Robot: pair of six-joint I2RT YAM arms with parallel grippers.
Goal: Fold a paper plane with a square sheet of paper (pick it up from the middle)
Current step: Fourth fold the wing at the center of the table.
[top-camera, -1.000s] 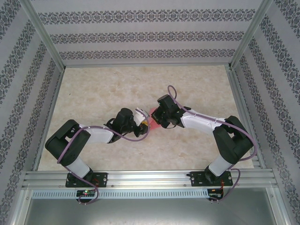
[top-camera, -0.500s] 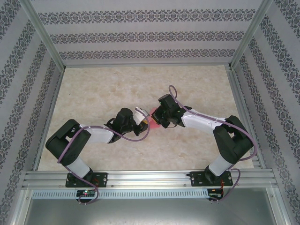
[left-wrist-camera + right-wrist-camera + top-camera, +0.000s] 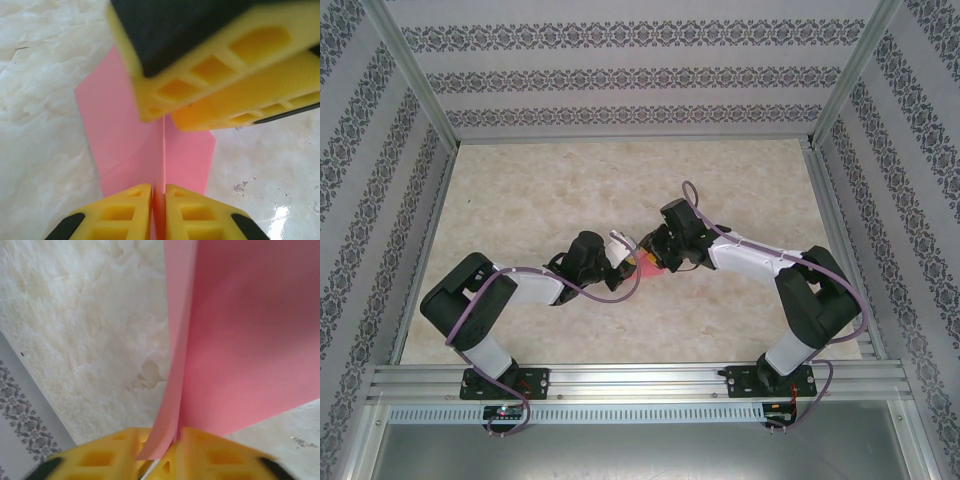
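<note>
Looks early: shows the salmon-pink paper sheet (image 3: 125, 145) creased once into an upright ridge, with nose and wings left to fold. Clamped at its near end in the left gripper (image 3: 158, 192), fanning out away from it. Straddled just beyond the left gripper by the right gripper (image 3: 163, 119); its jaws are opening to let go.

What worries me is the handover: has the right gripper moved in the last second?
Yes, slightly: the right gripper has drawn back rightward, toward the right-hand aluminium table rail.
</note>
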